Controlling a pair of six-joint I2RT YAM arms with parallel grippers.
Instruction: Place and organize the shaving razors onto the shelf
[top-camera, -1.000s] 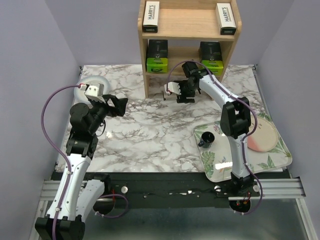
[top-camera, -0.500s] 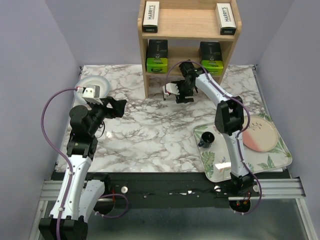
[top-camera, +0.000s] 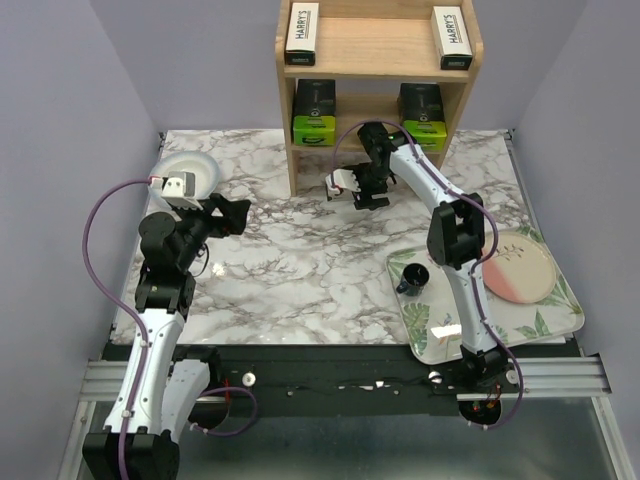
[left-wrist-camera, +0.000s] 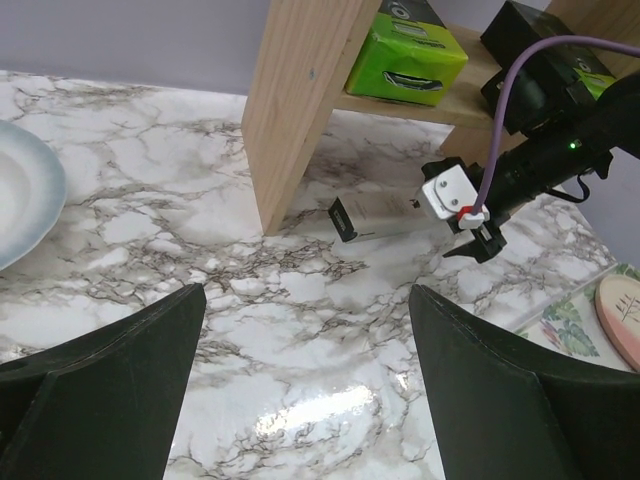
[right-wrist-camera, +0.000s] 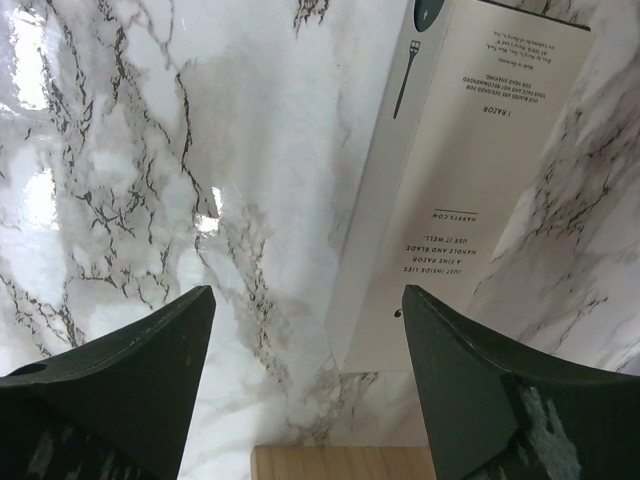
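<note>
A white razor box (right-wrist-camera: 450, 180) lies aslant ahead of the spread fingers (right-wrist-camera: 130, 380) of the right gripper (right-wrist-camera: 306, 310). The left gripper (top-camera: 235, 212), also spread, is held farther off.

A white plate (top-camera: 186, 172) lies on the marble table (top-camera: 300, 270), near the left gripper (top-camera: 238, 213), to its left and a little farther back. A leaf-patterned tray (top-camera: 562, 322) sits well apart from the right gripper (top-camera: 368, 198), to its right and toward the near edge. On the tray, a black cup (top-camera: 413, 278) stands at the corner closest to that gripper. A pink plate (top-camera: 522, 268) rests farther right, and a small white scrap (top-camera: 447, 331) lies by the near rim.
</note>
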